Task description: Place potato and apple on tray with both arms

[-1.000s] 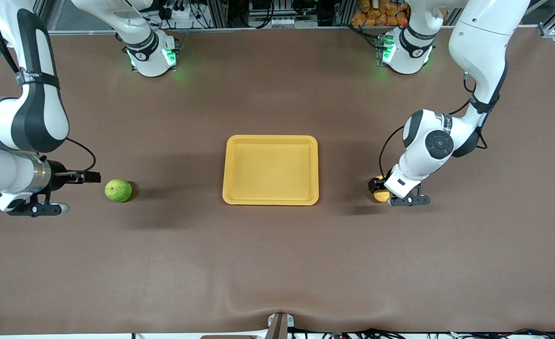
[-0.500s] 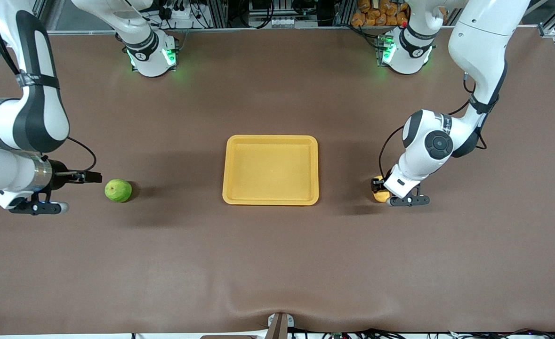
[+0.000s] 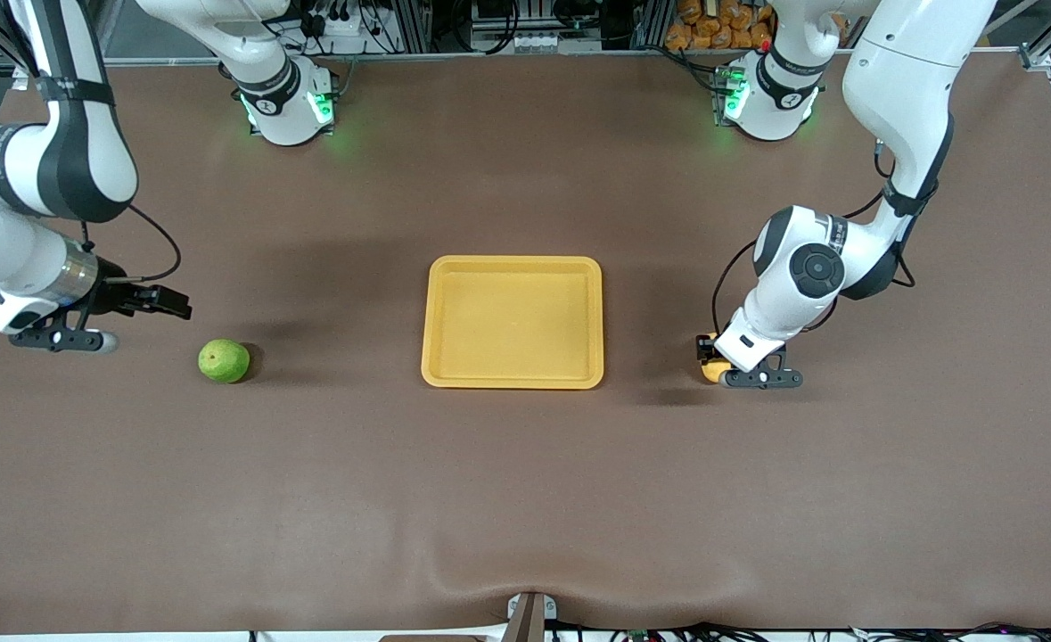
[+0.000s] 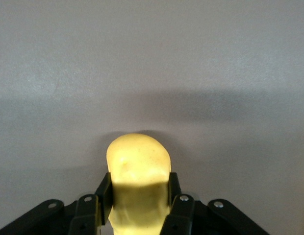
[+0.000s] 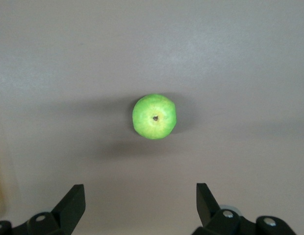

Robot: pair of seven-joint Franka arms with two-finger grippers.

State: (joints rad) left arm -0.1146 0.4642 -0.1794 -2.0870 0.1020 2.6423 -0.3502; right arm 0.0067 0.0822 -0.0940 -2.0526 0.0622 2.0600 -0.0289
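The potato (image 4: 137, 183) sits clamped between the two black fingers (image 4: 104, 190) of the left gripper (image 3: 710, 358), one finger pressed against each flank, its rounded end poking out past the fingertips. It is low over the brown table (image 3: 525, 499), toward the left arm's end, well apart from the tray (image 3: 513, 322); whether it touches the tabletop cannot be told. In the front view only a sliver of its yellow-orange skin (image 3: 712, 371) shows beneath the white wrist.

The apple (image 3: 224, 360) lies on the table toward the right arm's end, light green, its small brown stem dimple facing up in the right wrist view (image 5: 154, 117). Nothing touches it. The right gripper (image 3: 168, 306) hangs in the air near the apple, off toward the right arm's end of the table. Its fingers (image 5: 72, 204) are spread wide and hold nothing, with the fruit lying ahead of the gap between them.

The yellow tray rests flat in the middle of the table between the two pieces of produce, with neither of them on it.

There is grey lettering on the band of each forearm, but it is too small to read.
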